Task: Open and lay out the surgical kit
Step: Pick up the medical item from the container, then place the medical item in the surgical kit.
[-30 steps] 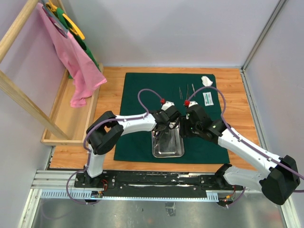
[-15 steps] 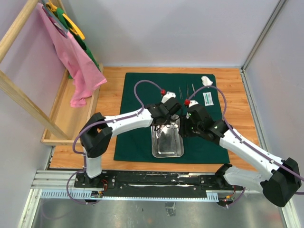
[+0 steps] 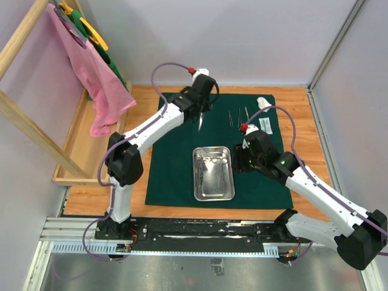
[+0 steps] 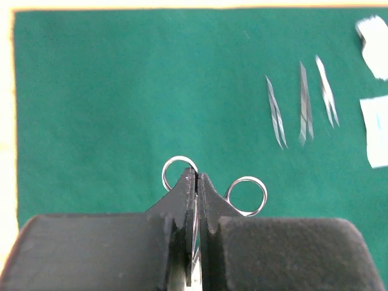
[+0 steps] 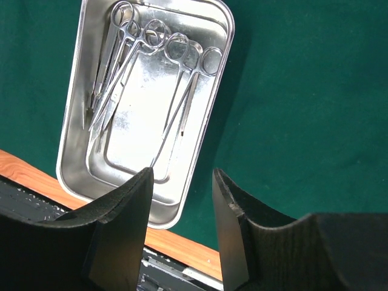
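Observation:
The dark green cloth [image 3: 176, 170] lies spread on the wooden table, with the steel tray [image 3: 197, 182] on its near middle. Several ring-handled forceps [image 5: 182, 85] lie in the tray [image 5: 218, 91]. My left gripper [image 3: 200, 116] hangs over the cloth's far part, shut on one ring-handled forceps [image 4: 245, 195] whose rings stick out past the fingertips [image 4: 189, 182]. To the right of it, three thin tweezers [image 4: 305, 103] lie side by side on the cloth, then the white gauze [image 3: 264, 103] and a small white packet [image 3: 265, 125]. My right gripper [image 5: 182, 182] is open and empty beside the tray's right edge.
A wooden rack with a pink cloth [image 3: 100, 79] and green items stands at the far left, with a wooden box [image 3: 91, 145] under it. Grey walls close in the back and right. The metal base rail [image 3: 206, 227] runs along the near edge.
My left arm has risen from the tray and swung toward the cloth's far side with the forceps in its grip. The right gripper has drawn back slightly to the right of the tray.

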Controlling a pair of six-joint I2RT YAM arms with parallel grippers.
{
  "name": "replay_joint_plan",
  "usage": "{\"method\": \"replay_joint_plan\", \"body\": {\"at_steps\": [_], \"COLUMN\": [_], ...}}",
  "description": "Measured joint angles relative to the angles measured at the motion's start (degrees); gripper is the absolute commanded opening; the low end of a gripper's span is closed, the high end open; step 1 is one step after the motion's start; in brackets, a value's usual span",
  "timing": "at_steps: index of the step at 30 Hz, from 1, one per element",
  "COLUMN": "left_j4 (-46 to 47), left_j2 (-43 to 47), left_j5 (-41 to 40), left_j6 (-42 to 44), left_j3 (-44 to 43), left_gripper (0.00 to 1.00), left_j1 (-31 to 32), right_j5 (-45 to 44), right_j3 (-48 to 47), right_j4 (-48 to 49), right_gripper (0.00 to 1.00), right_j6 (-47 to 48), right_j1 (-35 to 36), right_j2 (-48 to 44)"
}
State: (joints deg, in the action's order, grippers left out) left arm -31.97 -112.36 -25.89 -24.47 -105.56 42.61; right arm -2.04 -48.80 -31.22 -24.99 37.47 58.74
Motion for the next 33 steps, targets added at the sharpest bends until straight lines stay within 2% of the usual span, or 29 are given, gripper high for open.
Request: {"method": "replay_joint_plan", "body": {"at_steps": [7,10,18,29,30,32,33], "left_j4": [-1.3,-2.1,-3.7,-2.4,-2.4,-2.3,-2.3], "left_j2": [-15.4,-20.7,-26.3,-30.2,-30.8,-32.2,-32.3], "left_j5": [0.2,0.2,1.0,4.0,4.1,4.3,4.4], "left_j6": [5.4,7.1,10.5,9.9,9.7,9.3,9.1], "left_j3": [-18.1,-21.4,-21.4,-20.4,-20.4,-21.1,-21.7], "left_gripper": [0.00,0.00,0.01,0.02,0.06,0.27,0.35], "left_j1": [-14.1,-17.9,-20.7,-22.3,-22.6,-23.4,-23.6], "right_j5": [0.2,0.2,1.1,3.1,3.1,3.3,3.4], "right_j3": [-0.2,-0.2,-0.2,-0.2,-0.2,-0.2,-0.2], "right_j4": [-0.6,-0.6,0.2,1.5,1.6,1.8,1.9], "right_gripper": [0.45,0.45,0.44,0.44,0.44,0.44,0.44], "right_j6": [0.9,0.9,0.9,0.8,0.9,0.9,0.8], "right_j1": [-1.0,-1.2,-1.3,-1.3,-1.3,-1.3,-1.3], "right_j2": [0.5,1.4,5.3,7.9,7.9,7.9,8.0]}}
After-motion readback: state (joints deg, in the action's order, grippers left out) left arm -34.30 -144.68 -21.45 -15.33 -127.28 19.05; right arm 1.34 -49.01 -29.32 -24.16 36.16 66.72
